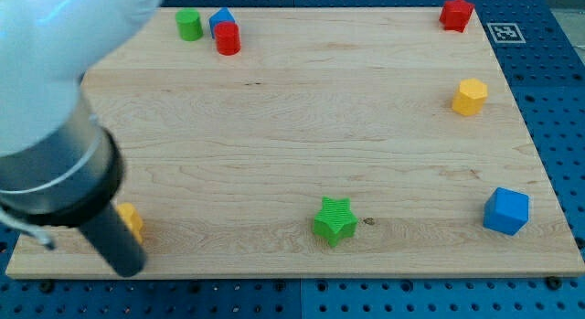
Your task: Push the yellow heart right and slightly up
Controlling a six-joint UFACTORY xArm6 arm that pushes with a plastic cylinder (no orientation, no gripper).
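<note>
Arm [55, 100] fills the view's top-left corner: a big white housing slanting down into a dark cylindrical collar, then the dark rod [114, 237] angling down and to the view's right. My tip [131, 267] sits near the board's bottom-left corner, close to the bottom edge. No pincer on this rig, just the rod, so nothing to open, close or grasp.

Yellow heart [132, 221] is at the view's bottom left, mostly hidden behind the rod; only a small yellow part shows on the rod's right side, shape not readable. Tip is just below it and right beside it; contact cannot be told.

Moving right along the top edge: green cylinder [189, 25], then a blue block [219, 20] with a red cylinder [228, 38] in front of it, those two touching or nearly so. The green one stands just left of the pair, apart from them.

Wooden board [302, 127] lies on a blue pegboard table [548, 72].

Bottom centre: green star [335, 220], alone, near the bottom edge, well apart from the tip.

Top right corner: red block [456, 14]. Below it on the right side: yellow hexagonal block [470, 97]. Bottom right: blue cube [506, 211], near the board's right edge.

Off the board at top right: a black-and-white marker tag [505, 32].
</note>
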